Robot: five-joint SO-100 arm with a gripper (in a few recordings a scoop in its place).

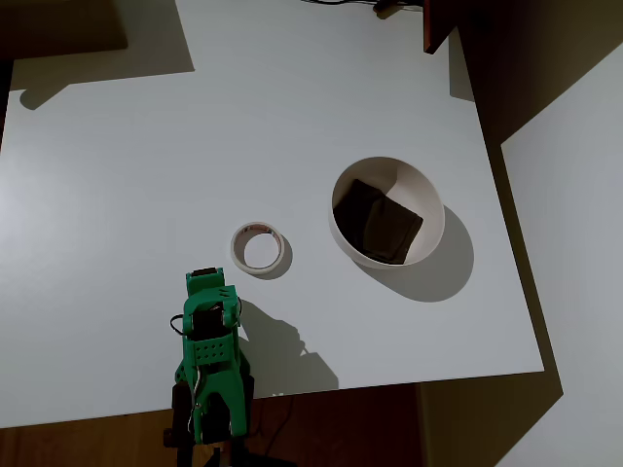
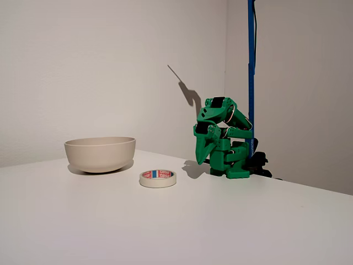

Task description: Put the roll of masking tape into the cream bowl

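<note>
Lying flat, tape roll [image 1: 259,247] just beyond folded hand [image 1: 208,292]; hand's opening unclear

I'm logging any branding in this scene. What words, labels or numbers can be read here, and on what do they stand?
Red and blue print on the inner core of the roll of masking tape: a label is there in the fixed view, too small to read for sure.
Reddish marks on the same core in the overhead view: blurred, unreadable.
Cream bowl, green arm: no text seen.
</note>
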